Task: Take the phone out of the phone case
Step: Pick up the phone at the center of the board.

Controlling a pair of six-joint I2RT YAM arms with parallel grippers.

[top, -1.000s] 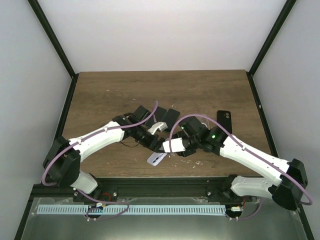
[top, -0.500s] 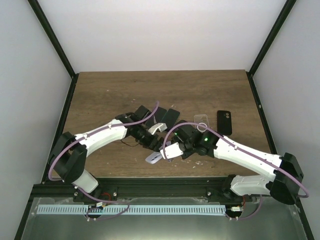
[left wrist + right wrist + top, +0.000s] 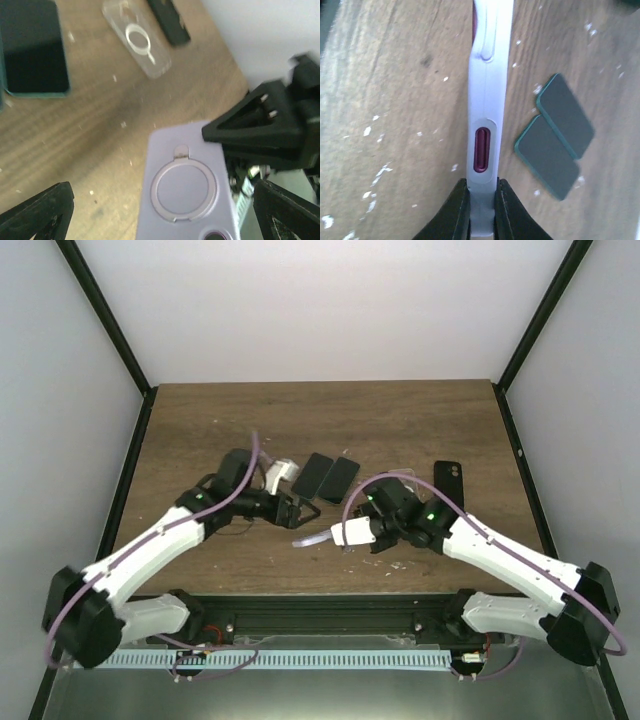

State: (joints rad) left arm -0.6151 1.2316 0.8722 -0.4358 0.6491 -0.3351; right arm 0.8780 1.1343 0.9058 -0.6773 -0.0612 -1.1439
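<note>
Right gripper (image 3: 482,192) — jaws pinching the lavender phone case (image 3: 487,100) by its edge over the worktop (image 3: 395,100); left gripper (image 3: 160,215) — jaws spread wide, facing the case's ringed back.

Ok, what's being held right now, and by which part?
The right end effector pinches the lavender phone case across its thickness near one end. The left end effector is open, holding nothing.

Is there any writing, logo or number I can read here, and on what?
None can be read.
The lilac phone case shows only a plain ring, no brand.
The clear case also bears just a ring.
The pale strip in the top view has fine marks, too small to read.
</note>
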